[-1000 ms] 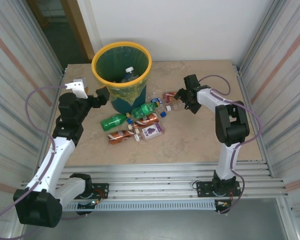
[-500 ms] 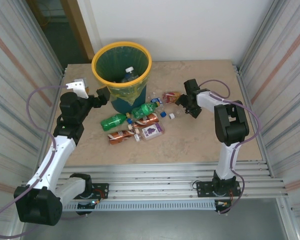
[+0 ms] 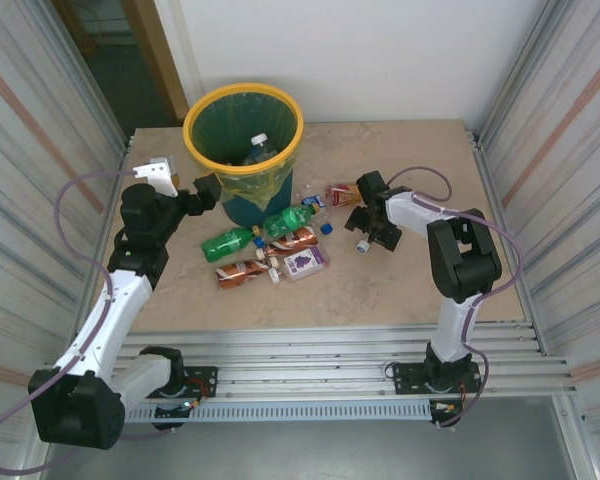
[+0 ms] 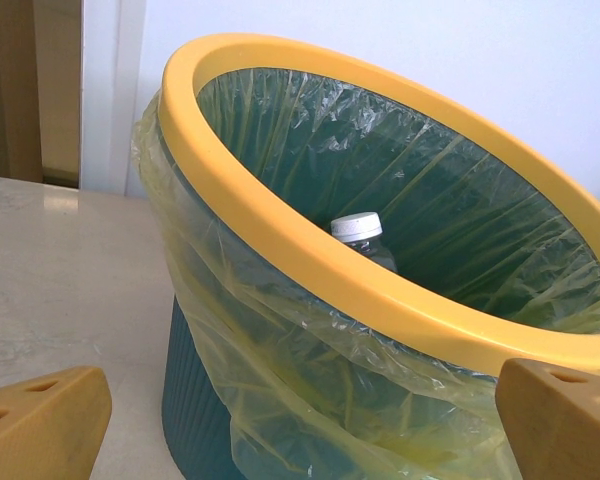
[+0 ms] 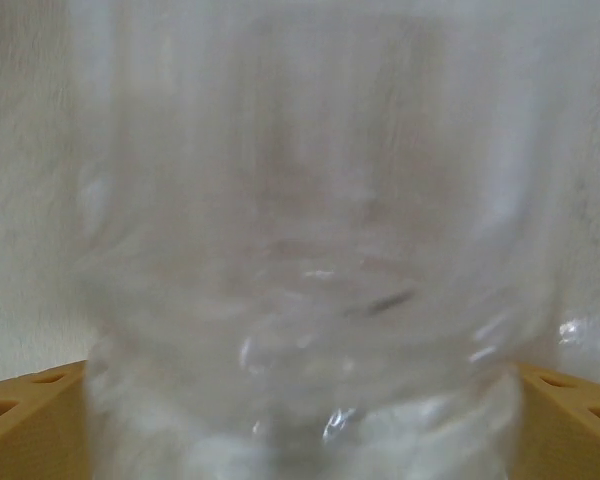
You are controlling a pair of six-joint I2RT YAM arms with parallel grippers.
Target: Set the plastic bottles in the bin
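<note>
Right gripper [image 3: 364, 229] has swung left and nearer, now straddling a clear bottle [image 5: 310, 250] right of the other plastic bottles [image 3: 270, 245]; whether it pinches yet, I cannot tell, so a pickup looks begun. Left gripper [image 3: 206, 191] hangs wide open, empty, beside the bin [image 3: 194, 140]

Round plastic bin [image 3: 243, 89], thick yellow rim [image 4: 310, 255], teal body, yellow-green liner: upright. White-capped clear bottle [image 3: 257, 147] inside bin. Crushed green bottles [image 3: 225, 243] and brown-orange bottles [image 3: 242, 273] lying flat, clustered at bin's near side. Clear plastic bottle [image 5: 310, 260], blurred.
</note>
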